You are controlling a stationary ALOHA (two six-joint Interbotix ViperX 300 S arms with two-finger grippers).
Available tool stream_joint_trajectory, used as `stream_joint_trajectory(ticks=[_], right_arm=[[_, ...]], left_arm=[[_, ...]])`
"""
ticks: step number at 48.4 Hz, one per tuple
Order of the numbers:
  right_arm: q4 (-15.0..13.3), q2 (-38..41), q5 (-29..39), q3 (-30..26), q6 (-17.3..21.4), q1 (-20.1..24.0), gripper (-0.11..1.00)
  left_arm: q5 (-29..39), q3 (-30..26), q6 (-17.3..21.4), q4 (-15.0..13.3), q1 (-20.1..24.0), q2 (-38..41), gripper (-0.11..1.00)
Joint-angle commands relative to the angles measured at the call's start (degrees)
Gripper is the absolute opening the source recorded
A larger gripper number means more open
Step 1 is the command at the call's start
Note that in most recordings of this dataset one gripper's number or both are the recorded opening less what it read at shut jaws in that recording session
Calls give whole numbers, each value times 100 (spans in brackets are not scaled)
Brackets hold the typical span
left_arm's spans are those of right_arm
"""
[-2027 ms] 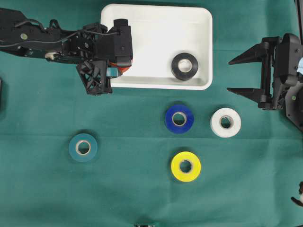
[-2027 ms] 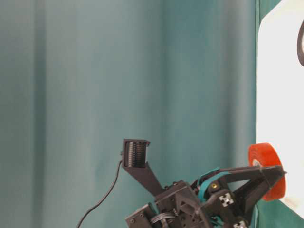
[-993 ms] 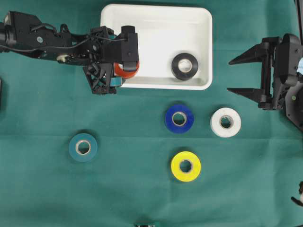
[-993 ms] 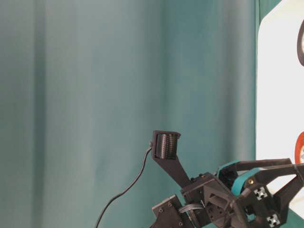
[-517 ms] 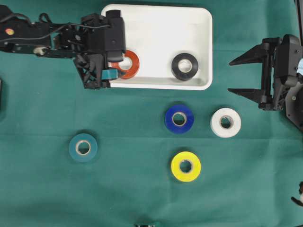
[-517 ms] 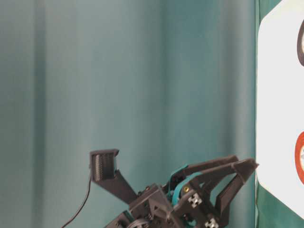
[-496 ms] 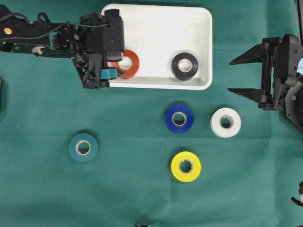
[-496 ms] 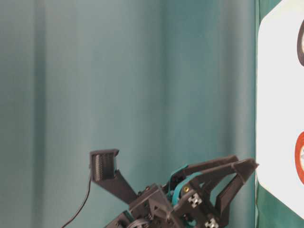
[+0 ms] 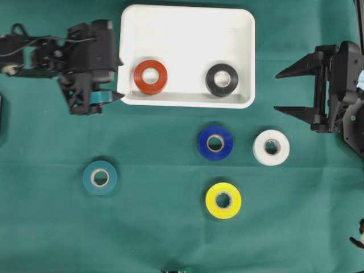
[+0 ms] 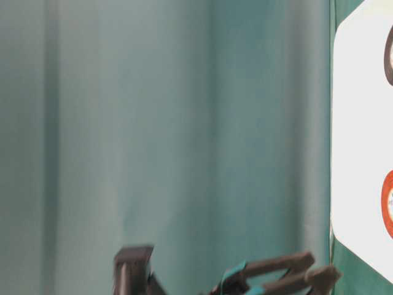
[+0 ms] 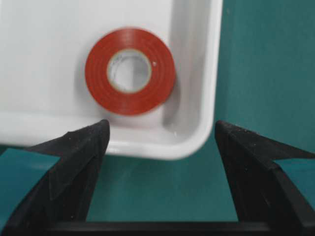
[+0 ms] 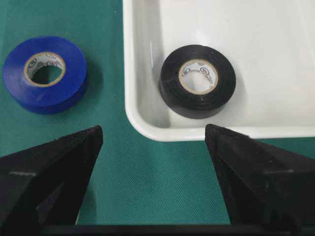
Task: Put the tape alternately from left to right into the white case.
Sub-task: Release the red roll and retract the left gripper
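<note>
Red roll (image 9: pixel 151 77) and black roll (image 9: pixel 222 79) lie in white case (image 9: pixel 187 17). Left gripper (image 9: pixel 108 74) and right gripper (image 9: pixel 284 91): jaws spread, empty. Risk: case rim could be clipped when blue roll (image 9: pixel 215 143) is carried in.

Ahead of your left gripper (image 9: pixel 116 77), the white case (image 9: pixel 187 17) rim blocks a level reach toward the red roll (image 9: pixel 151 77). Your right gripper (image 9: pixel 277 91) faces bare cloth, with the white roll (image 9: pixel 271 147) just below it.

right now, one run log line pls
left gripper: open, empty | right gripper: open | red roll, black roll: in white case
</note>
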Motion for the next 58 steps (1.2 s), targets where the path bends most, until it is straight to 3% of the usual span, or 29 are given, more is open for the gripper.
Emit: stream_joint_trajectory(ticks=[1,9,22,45,58], right_arm=[[0,0,-70,-53,9,9,56],[0,0,-70,-53,9,9,56],[0,0,-70,-18,9,9,56],[-9,-9,-132,18,9,18,56],[-9,-18,-229,105,9,615,56]], left_arm=[[-255,193,-62,-26,-18,-404,83],[-765,861,-149,-26,-9,-1134,82],[-879,1529,-158,-35,-149,-2101,82],[-879,1670,-158,-35,-316,-2241,81],[-879,1696,-158,-35,-448,-2259,81]])
